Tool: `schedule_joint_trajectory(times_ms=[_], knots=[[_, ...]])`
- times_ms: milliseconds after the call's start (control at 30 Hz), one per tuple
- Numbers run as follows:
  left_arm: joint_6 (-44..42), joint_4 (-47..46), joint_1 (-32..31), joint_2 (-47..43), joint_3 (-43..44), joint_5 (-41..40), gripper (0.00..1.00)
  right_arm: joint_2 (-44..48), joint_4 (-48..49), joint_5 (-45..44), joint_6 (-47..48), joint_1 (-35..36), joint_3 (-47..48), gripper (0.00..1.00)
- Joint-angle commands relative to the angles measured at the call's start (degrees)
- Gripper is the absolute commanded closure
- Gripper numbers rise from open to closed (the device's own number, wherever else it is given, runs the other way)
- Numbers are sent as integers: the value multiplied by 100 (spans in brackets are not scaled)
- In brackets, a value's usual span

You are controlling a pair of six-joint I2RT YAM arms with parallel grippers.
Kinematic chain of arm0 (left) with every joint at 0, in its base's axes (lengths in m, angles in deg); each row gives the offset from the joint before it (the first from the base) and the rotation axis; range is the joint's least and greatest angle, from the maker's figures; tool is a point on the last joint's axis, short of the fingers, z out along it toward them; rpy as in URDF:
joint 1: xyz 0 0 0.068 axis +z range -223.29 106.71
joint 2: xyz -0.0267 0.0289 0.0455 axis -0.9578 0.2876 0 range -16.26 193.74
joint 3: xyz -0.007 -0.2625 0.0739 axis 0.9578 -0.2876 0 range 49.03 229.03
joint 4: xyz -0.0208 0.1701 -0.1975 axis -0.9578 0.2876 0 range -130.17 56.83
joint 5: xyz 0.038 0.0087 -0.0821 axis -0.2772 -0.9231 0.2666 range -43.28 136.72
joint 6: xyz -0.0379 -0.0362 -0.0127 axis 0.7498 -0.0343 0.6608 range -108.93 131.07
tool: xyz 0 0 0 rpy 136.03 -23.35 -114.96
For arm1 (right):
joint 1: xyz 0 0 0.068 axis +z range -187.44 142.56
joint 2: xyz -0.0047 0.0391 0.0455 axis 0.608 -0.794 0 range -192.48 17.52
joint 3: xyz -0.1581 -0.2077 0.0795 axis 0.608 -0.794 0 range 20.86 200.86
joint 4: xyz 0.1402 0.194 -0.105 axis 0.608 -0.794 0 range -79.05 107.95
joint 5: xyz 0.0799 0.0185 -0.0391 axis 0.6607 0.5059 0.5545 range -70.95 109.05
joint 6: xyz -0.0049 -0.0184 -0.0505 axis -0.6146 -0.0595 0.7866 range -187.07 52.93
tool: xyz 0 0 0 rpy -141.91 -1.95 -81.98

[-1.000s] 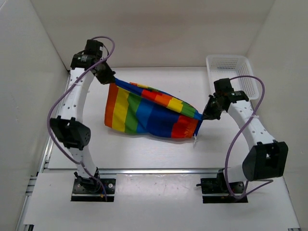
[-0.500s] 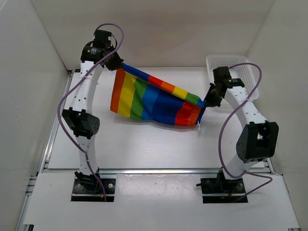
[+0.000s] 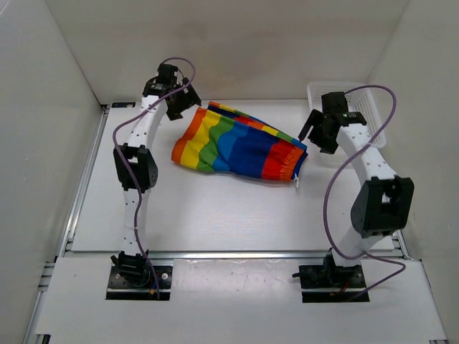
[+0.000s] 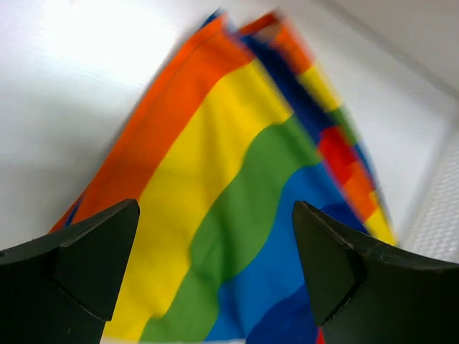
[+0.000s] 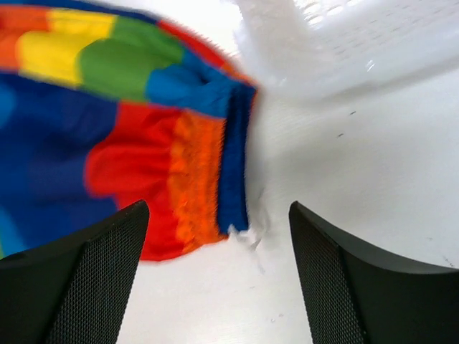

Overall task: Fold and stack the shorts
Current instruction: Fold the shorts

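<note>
The rainbow-striped shorts (image 3: 240, 145) lie loose on the white table, spread from back left to right, with the waistband end and white drawstring (image 3: 296, 183) at the right. My left gripper (image 3: 183, 109) hovers open well above the table near their left back corner and holds nothing; the left wrist view shows the stripes of the shorts (image 4: 215, 179) between its spread fingers (image 4: 86, 265). My right gripper (image 3: 314, 132) hangs open just off the waistband edge, with nothing in it. In the right wrist view the shorts (image 5: 129, 143) lie at the upper left, with their frayed drawstring (image 5: 254, 240) near the middle.
A white mesh basket (image 3: 366, 107) stands at the back right corner, right behind the right gripper; the right wrist view shows the basket (image 5: 344, 50) close to the waistband. White walls enclose the table on the left, back and right.
Both grippers carried the stretched shorts toward the back, then opened and let go. The shorts dropped onto the table.
</note>
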Motion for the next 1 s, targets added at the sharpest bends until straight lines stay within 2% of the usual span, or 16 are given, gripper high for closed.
schedule_joint_trajectory(times_ms=[0,67,100,167,200,267,300,400,600,767,800,867,900,933,967], knots=[[-420,-232,147,-1927,-1013,-338,0,866,118,227,132,198,-521,17],[-525,-232,147,-2393,-1786,-392,0,1183,118,376,132,259,-926,17],[-587,-232,199,-2779,-2547,-575,2,1349,118,429,79,259,-1137,17],[-587,-232,200,-3089,-3254,-629,14,1412,118,683,18,259,-1673,17],[-587,-232,200,-3264,-3858,-629,17,1490,118,780,17,259,-1814,17],[-587,-232,252,-3266,-4302,-629,17,1491,171,965,-62,259,-2095,17],[-587,-232,253,-3266,-4574,-629,10,1491,241,1079,-131,259,-2149,17],[-587,-284,305,-2977,-4716,-629,0,1307,460,1501,-333,259,-2211,15],[-904,-338,305,-1703,-4023,-181,0,360,874,1721,-484,259,-2036,14],[-1018,-338,253,-1096,-3548,144,2,-433,997,1247,-431,329,-1500,17],[-1018,-338,253,-1017,-3548,197,6,-608,997,1247,-431,399,-1342,20],[-1018,-338,253,-1016,-3548,276,43,-680,945,1028,-431,505,-1218,26],[-1018,-338,253,-1016,-3609,328,74,-749,945,957,-431,627,-1218,35],[-1018,-338,253,-1112,-3662,329,90,-750,945,905,-431,689,-1157,41],[-940,-338,253,-1200,-3862,233,90,-750,892,782,-431,751,-1156,51]])
